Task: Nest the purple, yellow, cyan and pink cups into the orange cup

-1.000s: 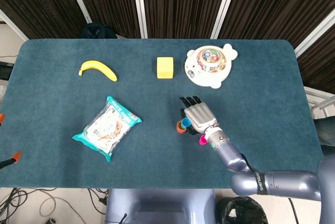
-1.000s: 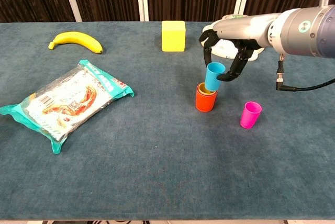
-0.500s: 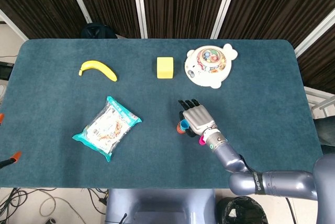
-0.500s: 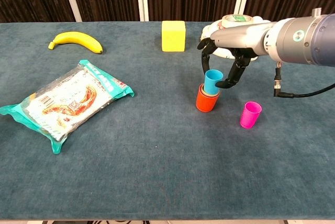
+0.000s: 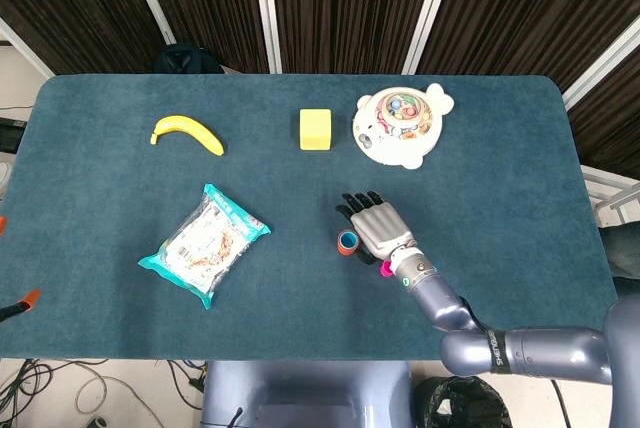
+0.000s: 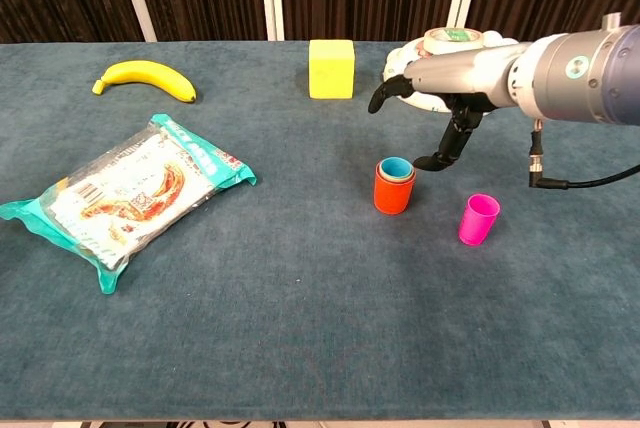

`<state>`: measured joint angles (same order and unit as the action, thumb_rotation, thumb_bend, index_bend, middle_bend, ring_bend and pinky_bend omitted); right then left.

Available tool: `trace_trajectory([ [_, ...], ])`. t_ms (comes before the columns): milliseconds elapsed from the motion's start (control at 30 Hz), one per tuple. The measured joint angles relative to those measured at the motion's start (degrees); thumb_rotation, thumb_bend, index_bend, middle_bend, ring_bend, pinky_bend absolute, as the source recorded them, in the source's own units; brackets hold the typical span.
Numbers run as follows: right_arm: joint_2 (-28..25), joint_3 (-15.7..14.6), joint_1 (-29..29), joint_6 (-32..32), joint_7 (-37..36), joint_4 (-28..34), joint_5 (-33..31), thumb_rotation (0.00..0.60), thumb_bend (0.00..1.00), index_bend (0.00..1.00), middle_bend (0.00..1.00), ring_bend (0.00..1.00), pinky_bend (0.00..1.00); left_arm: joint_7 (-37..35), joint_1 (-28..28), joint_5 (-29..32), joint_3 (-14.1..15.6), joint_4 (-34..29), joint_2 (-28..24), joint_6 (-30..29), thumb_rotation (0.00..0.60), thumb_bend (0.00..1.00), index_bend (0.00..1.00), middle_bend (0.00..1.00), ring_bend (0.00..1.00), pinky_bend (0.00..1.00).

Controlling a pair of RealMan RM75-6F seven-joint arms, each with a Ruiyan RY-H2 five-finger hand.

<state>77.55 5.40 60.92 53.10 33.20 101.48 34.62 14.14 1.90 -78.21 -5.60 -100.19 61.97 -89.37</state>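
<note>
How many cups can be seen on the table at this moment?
4: the orange cup mid-table, the yellow and cyan cups nested inside it, and the pink cup standing apart to its right. Others may be hidden inside the orange one.

I've got the blue-covered table (image 6: 300, 348) in view: banana (image 6: 143, 80) near my far left corner, snack packet (image 6: 125, 193) toward the left edge, yellow block (image 6: 331, 68) and round toy (image 5: 401, 125) along the far edge, orange cup (image 6: 393, 189) mid-table, pink cup (image 6: 478, 219) just right of it.
</note>
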Motion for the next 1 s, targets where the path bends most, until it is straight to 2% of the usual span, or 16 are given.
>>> trace_trajectory([
  [267, -5.6, -2.3, -3.0, 1.9, -0.6, 6.4, 2.7, 0.600, 0.44, 0.18, 0.00, 0.08, 0.09, 0.5, 0.1, -0.3, 0.3, 0.0, 0.3, 0.3, 0.600, 0.00, 0.05, 0.01, 0.00, 0.06],
  [533, -10.6, -6.8, -7.4, 3.8, -1.0, 11.7, 8.4, 0.600, 0.43, 0.18, 0.00, 0.08, 0.09, 1.0, 0.3, -0.5, 0.5, 0.0, 0.7, 0.6, 0.600, 0.00, 0.05, 0.01, 0.00, 0.06],
  [800, -8.9, -9.9, -11.4, 4.5, -2.3, 11.6, 13.5, 0.600, 0.43, 0.18, 0.00, 0.08, 0.09, 1.2, 0.4, -0.6, 0.6, 0.0, 0.8, 0.7, 0.600, 0.00, 0.05, 0.01, 0.00, 0.06],
  [1000, -5.3, -10.3, -13.3, 5.1, -3.0, 8.3, 15.8, 0.600, 0.43, 0.18, 0.00, 0.08, 0.09, 1.1, 0.4, -0.4, 0.5, 0.1, 0.8, 0.6, 0.600, 0.00, 0.05, 0.01, 0.00, 0.06],
])
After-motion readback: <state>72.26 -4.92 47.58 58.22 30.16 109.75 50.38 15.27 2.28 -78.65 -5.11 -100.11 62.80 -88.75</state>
